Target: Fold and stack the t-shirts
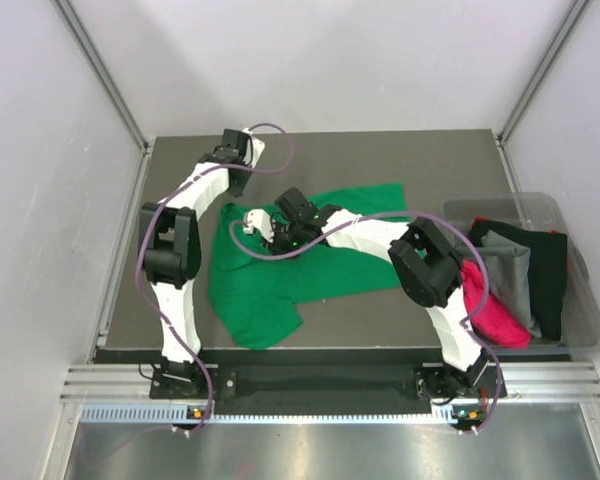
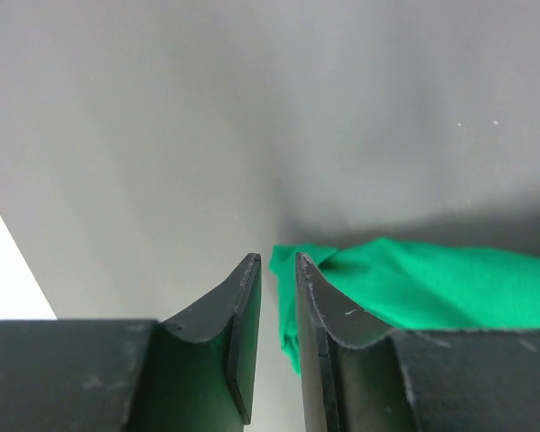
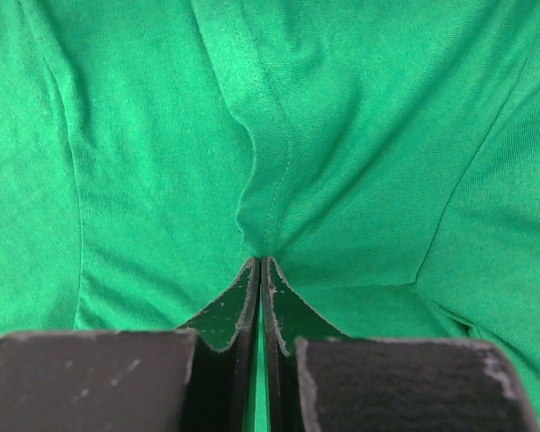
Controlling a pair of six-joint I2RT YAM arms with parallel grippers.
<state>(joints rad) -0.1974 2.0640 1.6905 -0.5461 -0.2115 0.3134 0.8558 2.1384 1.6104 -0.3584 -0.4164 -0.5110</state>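
Dark tabletop around green t-shirt

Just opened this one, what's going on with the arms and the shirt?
Two robot arms are working on a green t-shirt that lies spread out, not yet folded, on the dark table. The right gripper is shut on a pinch of its fabric. The left gripper hovers over bare table beside an edge of the shirt, jaws slightly apart and holding nothing. A clear bin on the right holds a pink shirt, a grey shirt and a black shirt, loosely heaped.
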